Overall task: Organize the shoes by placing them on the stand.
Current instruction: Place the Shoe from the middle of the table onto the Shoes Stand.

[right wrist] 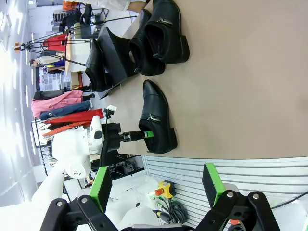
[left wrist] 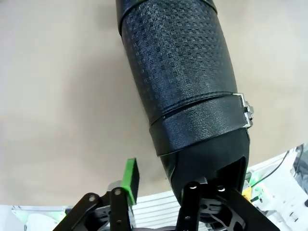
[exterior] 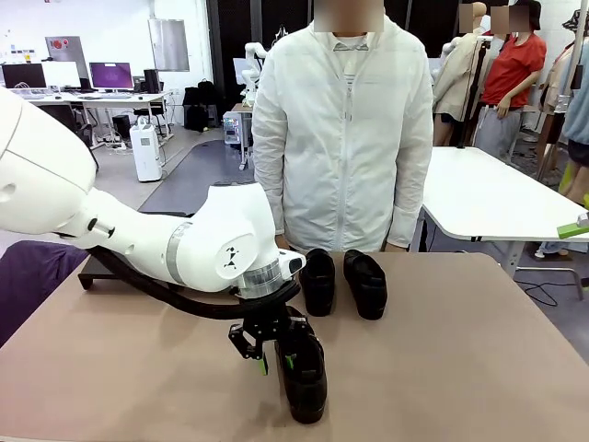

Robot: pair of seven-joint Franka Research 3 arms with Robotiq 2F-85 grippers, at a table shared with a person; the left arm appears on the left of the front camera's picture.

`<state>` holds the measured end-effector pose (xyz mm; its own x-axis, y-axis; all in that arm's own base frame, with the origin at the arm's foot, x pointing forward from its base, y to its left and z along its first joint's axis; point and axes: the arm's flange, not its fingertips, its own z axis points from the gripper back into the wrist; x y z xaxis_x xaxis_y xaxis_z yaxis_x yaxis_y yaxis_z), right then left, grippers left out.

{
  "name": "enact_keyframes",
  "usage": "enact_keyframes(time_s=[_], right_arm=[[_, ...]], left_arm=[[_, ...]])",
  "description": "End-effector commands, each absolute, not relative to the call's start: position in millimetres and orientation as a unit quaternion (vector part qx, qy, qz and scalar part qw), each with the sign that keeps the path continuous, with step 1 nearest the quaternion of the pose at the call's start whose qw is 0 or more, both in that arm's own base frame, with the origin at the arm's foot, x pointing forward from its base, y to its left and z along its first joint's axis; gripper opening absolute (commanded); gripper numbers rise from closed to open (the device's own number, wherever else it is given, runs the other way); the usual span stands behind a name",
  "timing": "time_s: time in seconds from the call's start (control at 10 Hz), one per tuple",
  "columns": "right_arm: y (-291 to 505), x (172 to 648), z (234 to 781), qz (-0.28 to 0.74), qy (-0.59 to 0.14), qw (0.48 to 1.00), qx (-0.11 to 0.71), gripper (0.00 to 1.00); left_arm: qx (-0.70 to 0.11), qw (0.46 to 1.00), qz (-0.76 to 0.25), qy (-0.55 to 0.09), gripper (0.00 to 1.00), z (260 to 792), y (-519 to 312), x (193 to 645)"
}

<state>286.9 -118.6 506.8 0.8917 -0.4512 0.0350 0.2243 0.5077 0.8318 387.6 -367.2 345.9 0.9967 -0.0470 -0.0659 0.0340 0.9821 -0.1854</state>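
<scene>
A: Left hand (exterior: 276,362) is down on the near shoe (exterior: 304,382), close to the worktop's (exterior: 479,350) near edge.

B: Clenched on it?

A: Not that I can see. From the left wrist, one green pad (left wrist: 130,177) stands outside the shoe's side, with a strip of worktop showing between pad and leather. The other finger drops into the shoe's opening and is hidden there.

B: So it's straddling the side wall, loose.

A: That's how it reads. The toe is cut off at the top of that view, but a metal buckle (left wrist: 246,111) shows on the strap.

B: And the right hand (right wrist: 156,175)?

A: Released, with its green pads wide apart and nothing between them.

B: The rest of the shoes?

A: Two more shoes (exterior: 318,281) sit side by side on the worktop in front of the person (exterior: 342,129), soles down.

B: The stand (right wrist: 116,55)?

A: From the front, the left arm (exterior: 184,249) covers nearly all of it. The right wrist catches it past those two shoes. A fourth shoe (right wrist: 95,65) seems to rest on top, but it's black on black and the outline is hard to separate. Whether the nearest worktop shoe touches the stand, I can't tell.
</scene>
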Motion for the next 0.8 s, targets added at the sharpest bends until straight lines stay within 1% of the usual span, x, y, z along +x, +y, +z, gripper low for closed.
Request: enact_keyframes(time_s=[0.0, 0.2, 0.4, 0.5, 0.7], right_arm=[[-120.3, 287.9, 507.1, -0.189, -0.132, 0.855, 0.464, 1.00], [-120.3, 287.9, 507.1, -0.189, -0.132, 0.855, 0.464, 1.00], [-120.3, 287.9, 507.1, -0.189, -0.132, 0.855, 0.464, 1.00], [-120.3, 287.9, 507.1, -0.189, -0.132, 0.855, 0.464, 1.00], [-120.3, 287.9, 507.1, -0.189, -0.132, 0.855, 0.464, 1.00]], left_arm=[[-0.081, 0.996, -0.013, 0.027, 0.00, 348.9, -371.7, 390.3], [-0.075, 0.997, -0.018, 0.012, 0.00, 353.4, -370.3, 388.8], [-0.086, 0.996, -0.030, 0.003, 0.00, 371.9, -363.5, 383.2], [-0.094, 0.994, -0.047, 0.031, 0.00, 387.4, -353.5, 378.2], [-0.108, 0.991, -0.082, -0.010, 0.00, 448.4, -317.8, 354.8]])
